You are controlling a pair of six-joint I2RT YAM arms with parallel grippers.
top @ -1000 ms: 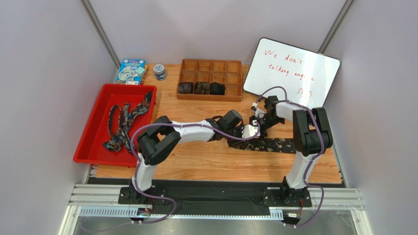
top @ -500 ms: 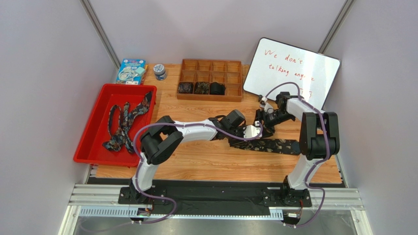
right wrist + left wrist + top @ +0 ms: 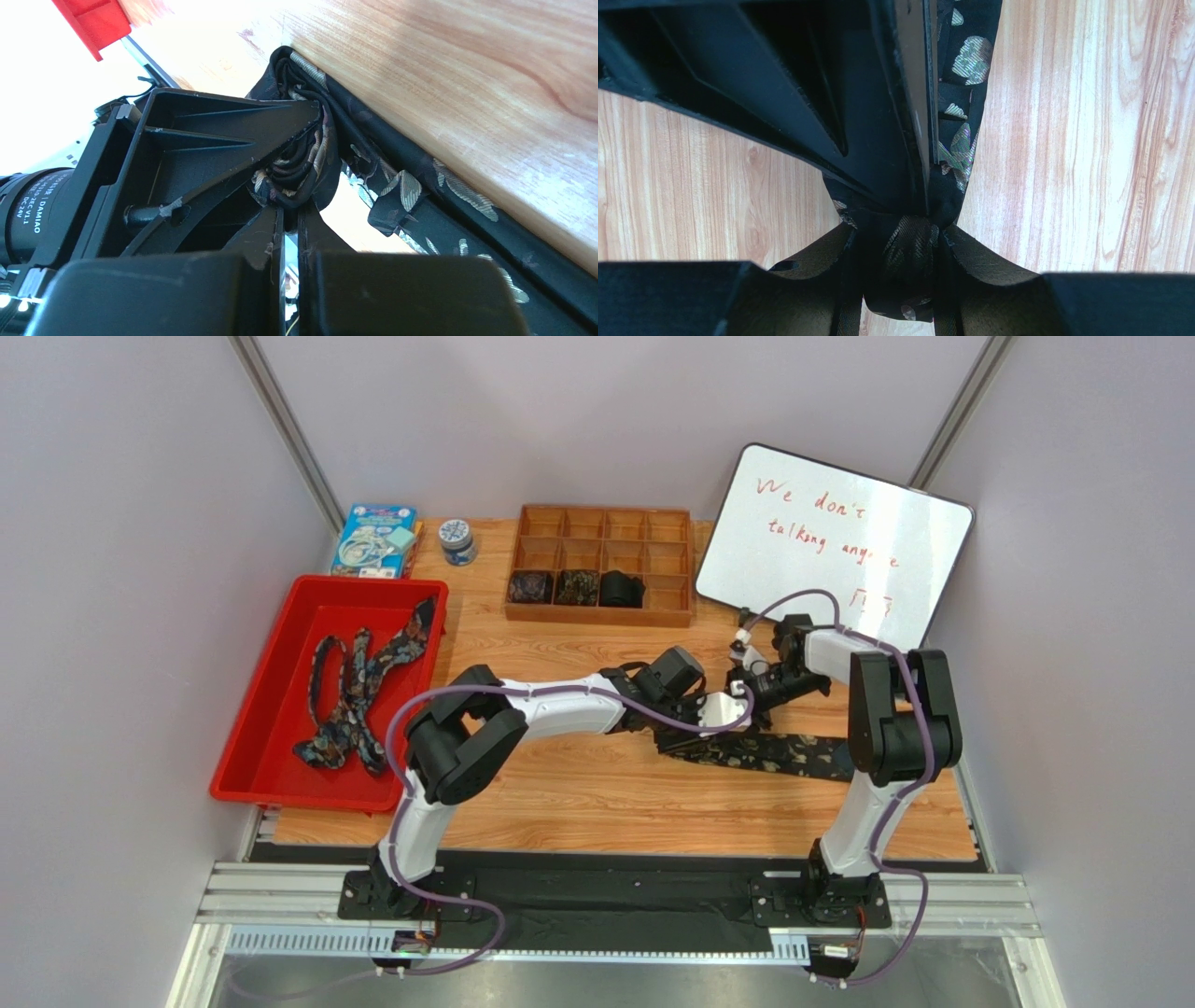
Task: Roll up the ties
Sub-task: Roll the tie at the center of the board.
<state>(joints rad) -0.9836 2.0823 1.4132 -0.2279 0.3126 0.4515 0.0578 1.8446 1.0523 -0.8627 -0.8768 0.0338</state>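
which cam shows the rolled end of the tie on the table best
Right wrist: the coil shows its layers edge-on. Left wrist shows only a pinched fold of it; top external shows just the flat tail.

Bright even overhead light on pale wooden counter point(image 3: 589, 805), soft shadows; right wrist view blown out white upper left, black right end effector point(image 3: 289, 210) blurred close up; dark floral-speckled necktie point(image 3: 962, 140) sharp

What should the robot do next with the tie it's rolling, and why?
Probably roll the coil one more turn along the tie. The left gripper and the right gripper both pinch the small coil, but a long stretch of the tie lies flat on the table, not yet rolled.
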